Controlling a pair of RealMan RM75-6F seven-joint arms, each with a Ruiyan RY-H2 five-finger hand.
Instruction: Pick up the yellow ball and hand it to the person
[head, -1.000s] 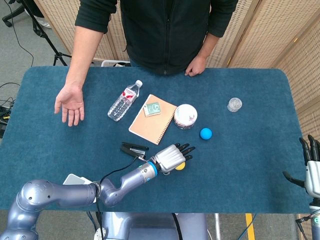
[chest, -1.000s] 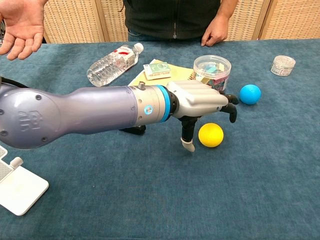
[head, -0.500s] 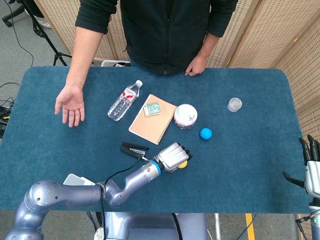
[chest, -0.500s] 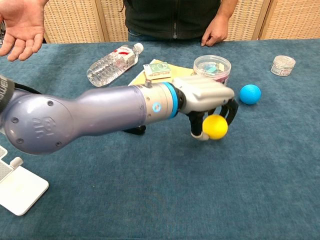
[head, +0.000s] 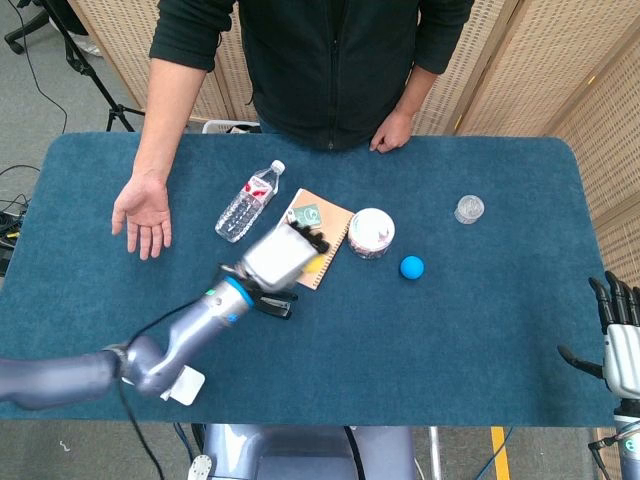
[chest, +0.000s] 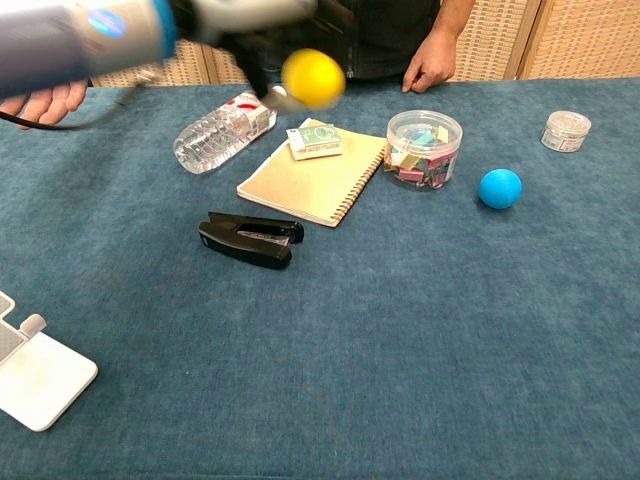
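The yellow ball (chest: 313, 78) is off the table, high in the chest view, held from above by my left hand (chest: 250, 25), which is motion-blurred. In the head view that left hand (head: 280, 255) hovers over the near-left part of the notebook and partly hides the ball. The person's open palm (head: 142, 215) is held face up above the table at the far left, well apart from my hand. My right hand (head: 620, 340) hangs off the table's right edge, fingers apart, holding nothing.
On the blue table lie a water bottle (chest: 222, 130), a tan notebook (chest: 312, 180) with a small card box, a black stapler (chest: 250, 240), a clear tub (chest: 424, 150), a blue ball (chest: 500, 188), a small jar (chest: 566, 130) and a white device (chest: 35, 375).
My left hand closed on the yellow ball, lifted it off the table and swung it up and to the left, from beside the blue ball to above the notebook.
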